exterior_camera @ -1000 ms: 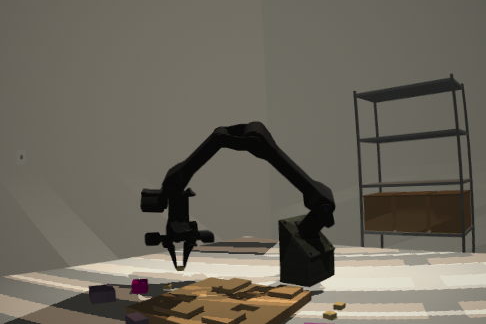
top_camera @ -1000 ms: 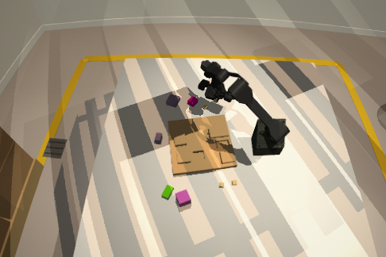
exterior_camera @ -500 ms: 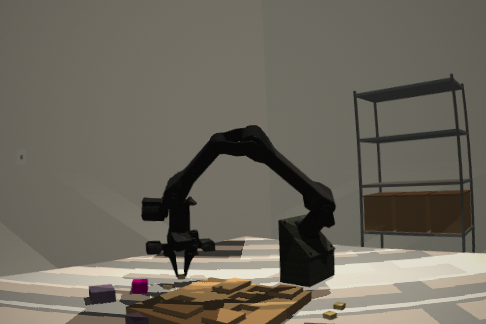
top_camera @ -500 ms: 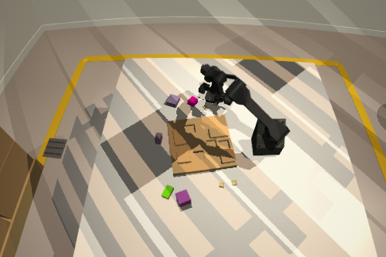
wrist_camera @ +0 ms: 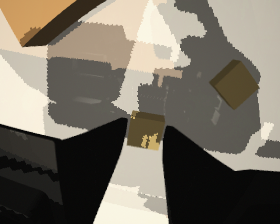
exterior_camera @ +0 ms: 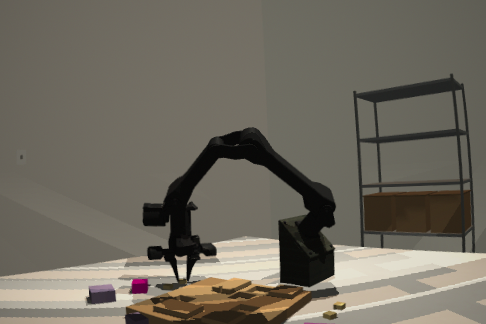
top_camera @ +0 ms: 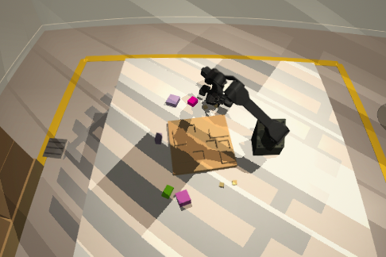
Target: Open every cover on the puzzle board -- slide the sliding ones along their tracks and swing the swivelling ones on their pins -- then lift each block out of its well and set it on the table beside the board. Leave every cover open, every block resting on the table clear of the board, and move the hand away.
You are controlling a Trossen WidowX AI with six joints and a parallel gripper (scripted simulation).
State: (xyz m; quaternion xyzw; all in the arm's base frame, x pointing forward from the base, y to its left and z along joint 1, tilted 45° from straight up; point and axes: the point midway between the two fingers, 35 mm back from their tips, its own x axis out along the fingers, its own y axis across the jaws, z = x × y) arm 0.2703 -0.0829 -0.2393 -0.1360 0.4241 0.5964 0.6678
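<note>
My gripper [top_camera: 215, 102] [exterior_camera: 184, 279] [wrist_camera: 145, 128] is low over the table behind the board, fingers slightly apart, around a small tan block [wrist_camera: 146, 134] with thin gaps at its sides. Another small tan block [top_camera: 205, 107] [exterior_camera: 167, 286] [wrist_camera: 234, 85] lies nearby. The wooden board [top_camera: 183, 167] [wrist_camera: 37, 15] has raised covers and recesses; shadow hides which covers are open. Off the board lie a lilac block [top_camera: 173, 100] [exterior_camera: 102, 294], a magenta block [top_camera: 192, 101] [exterior_camera: 140, 286], a dark purple block [top_camera: 158, 138], a green block [top_camera: 167, 191], a pink-purple block [top_camera: 183, 197] and two tan blocks [top_camera: 221, 185] [top_camera: 234, 182].
The arm's base [top_camera: 268, 142] [exterior_camera: 306, 259] stands right of the board. A shelf rack [exterior_camera: 414, 138] with brown boxes is in the background. A yellow line [top_camera: 210, 56] marks the floor around the work area. Patchy shadows cross the board and blocks.
</note>
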